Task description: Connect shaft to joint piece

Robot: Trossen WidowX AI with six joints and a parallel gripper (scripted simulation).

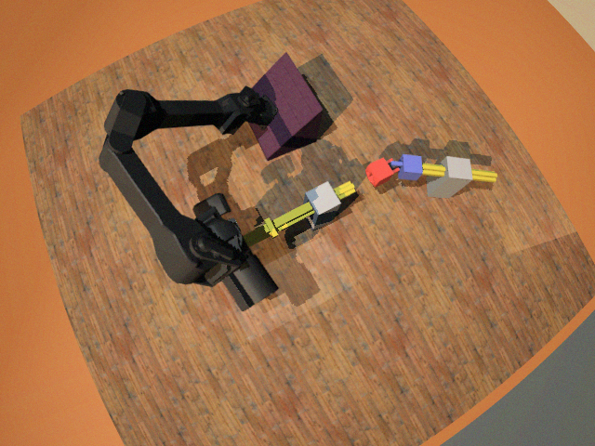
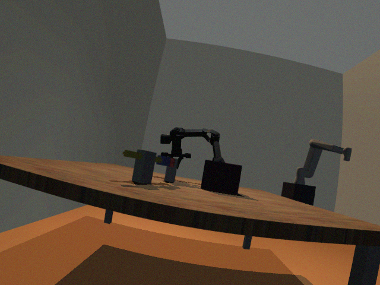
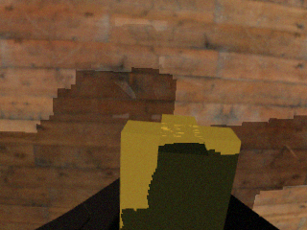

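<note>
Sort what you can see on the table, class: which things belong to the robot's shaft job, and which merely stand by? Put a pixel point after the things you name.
Part of the job:
- red joint piece (image 1: 379, 171) (image 2: 172, 162)
- blue hinge piece (image 1: 411, 166) (image 2: 164, 160)
- fixed shaft (image 1: 483, 176) (image 2: 132, 154)
- its grey block (image 1: 458, 168) (image 2: 143, 167)
- sliding shaft (image 1: 294, 216) (image 3: 139, 163)
- its pale block (image 1: 324, 198) (image 2: 170, 173)
- gripper, shut on the sliding shaft

Standing by:
- second arm (image 2: 312, 158)
- its dark pedestal (image 2: 297, 191)

The counter looks like wood, its planks streaked and mostly matt. Near its upper edge in the top view, the base looks matt. The arm resembles smooth dark plastic, faintly glossy.
</note>
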